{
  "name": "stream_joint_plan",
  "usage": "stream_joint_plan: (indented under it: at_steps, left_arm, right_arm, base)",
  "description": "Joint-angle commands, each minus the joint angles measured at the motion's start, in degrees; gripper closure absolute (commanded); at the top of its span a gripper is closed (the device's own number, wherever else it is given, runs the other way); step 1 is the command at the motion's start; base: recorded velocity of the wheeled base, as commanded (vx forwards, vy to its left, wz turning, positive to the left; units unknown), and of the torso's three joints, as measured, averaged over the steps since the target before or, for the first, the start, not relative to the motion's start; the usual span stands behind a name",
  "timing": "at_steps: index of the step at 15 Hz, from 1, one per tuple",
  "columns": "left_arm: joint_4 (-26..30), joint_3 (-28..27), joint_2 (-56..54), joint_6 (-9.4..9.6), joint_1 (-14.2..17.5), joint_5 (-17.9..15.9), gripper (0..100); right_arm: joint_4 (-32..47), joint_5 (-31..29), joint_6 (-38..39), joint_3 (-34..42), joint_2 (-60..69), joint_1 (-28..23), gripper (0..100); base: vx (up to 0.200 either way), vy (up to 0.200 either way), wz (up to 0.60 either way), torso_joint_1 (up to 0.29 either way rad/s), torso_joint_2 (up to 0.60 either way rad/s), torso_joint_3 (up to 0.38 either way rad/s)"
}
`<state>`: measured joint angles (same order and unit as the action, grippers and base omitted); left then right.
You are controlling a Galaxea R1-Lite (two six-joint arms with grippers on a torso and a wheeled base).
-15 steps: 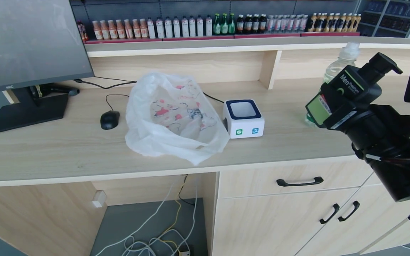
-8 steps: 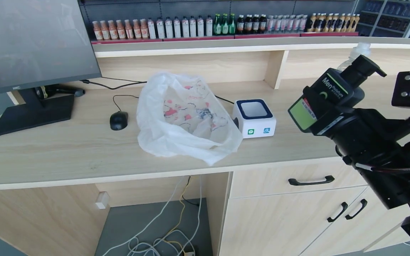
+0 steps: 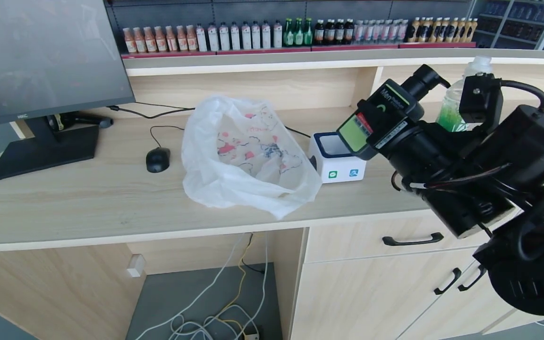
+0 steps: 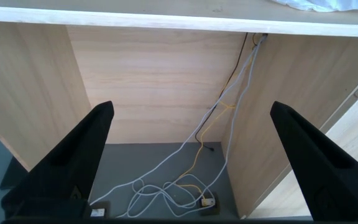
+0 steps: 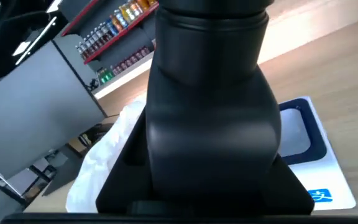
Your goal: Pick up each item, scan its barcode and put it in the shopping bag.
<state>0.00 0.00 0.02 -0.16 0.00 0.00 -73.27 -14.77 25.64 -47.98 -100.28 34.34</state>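
My right gripper [image 3: 409, 141] is shut on a black pump bottle [image 3: 385, 115] with a green label, held tilted in the air just right of and above the white, blue-rimmed scanner [image 3: 335, 160]. In the right wrist view the black bottle [image 5: 210, 124] looms in front of the scanner [image 5: 309, 155] and the white shopping bag [image 5: 107, 158]. The bag [image 3: 248, 156] lies open on the counter directly left of the scanner. A clear bottle with a green label [image 3: 452, 101] stands behind my right arm. My left gripper [image 4: 191, 155] hangs open below the counter edge with nothing in it.
A monitor [image 3: 40, 56] and a black mouse [image 3: 157, 159] sit on the counter's left part. Loose cables [image 4: 185, 186] lie on the floor in the bay under the counter [image 3: 88, 198]. Drawers with black handles [image 3: 412, 240] are below right. A shelf of bottles [image 3: 300, 33] lines the back.
The head camera shifted slightly a second ago. Since then my right arm has carried the black bottle leftward and further over the counter, up to the scanner.
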Motion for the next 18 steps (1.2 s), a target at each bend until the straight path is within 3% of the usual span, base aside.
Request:
stream_joint_plan:
  at_steps: [1, 3, 5, 10, 18]
  left_arm:
    - [0.0, 0.0, -0.02, -0.02, 0.0, 0.0, 0]
    - [0.0, 0.0, -0.02, -0.02, 0.0, 0.0, 0]
    - [0.0, 0.0, -0.02, -0.02, -0.09, 0.0, 0]
    - [0.0, 0.0, -0.02, -0.02, 0.0, 0.0, 0]
    - [0.0, 0.0, -0.02, -0.02, 0.0, 0.0, 0]
  right_arm:
    - [4.62, 0.01, 4.25, -6.51, -2.64, 0.11, 100]
    - [13.76, 0.01, 12.07, -14.51, -4.4, 0.2, 100]
    - [16.84, 0.01, 18.13, -16.53, -5.45, 0.38, 100]
    - [17.1, 4.58, 24.29, -16.97, -6.42, 1.25, 100]
    - [17.02, 5.19, 30.61, -17.41, -9.41, 3.19, 100]
  base:
    - [0.0, 0.0, 0.0, 0.0, 0.0, 0.0]
    - [0.0, 0.0, 0.0, 0.0, 0.0, 0.0]
    - [0.0, 0.0, 0.0, 0.0, 0.0, 0.0]
    - [0.0, 0.0, 0.0, 0.0, 0.0, 0.0]
    - [0.0, 0.0, 0.0, 0.0, 0.0, 0.0]
